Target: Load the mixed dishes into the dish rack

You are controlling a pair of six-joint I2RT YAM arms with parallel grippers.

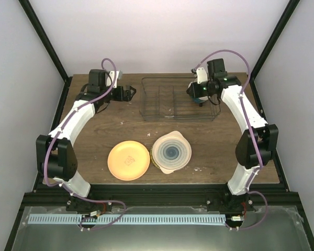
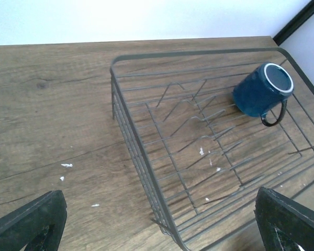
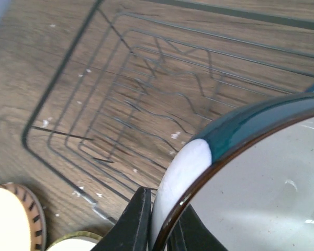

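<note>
Hanging above the right end of the rectangular dish rack of thin dark wire (image 1: 167, 99), your right gripper (image 3: 165, 214) is clamped on the rim of the small white-and-blue bowl (image 3: 251, 178), one finger outside and one inside. Your left gripper (image 2: 158, 209) hovers just beside the rack's left end with its fingers spread wide apart. The dark blue handled mug (image 2: 261, 90) stands upside down in the rack's far right corner. The orange-yellow round plate (image 1: 128, 160) and the cream plate with grey-blue rings (image 1: 171, 151) sit side by side on the wooden table (image 1: 94, 136), on the rack's near side.
</note>
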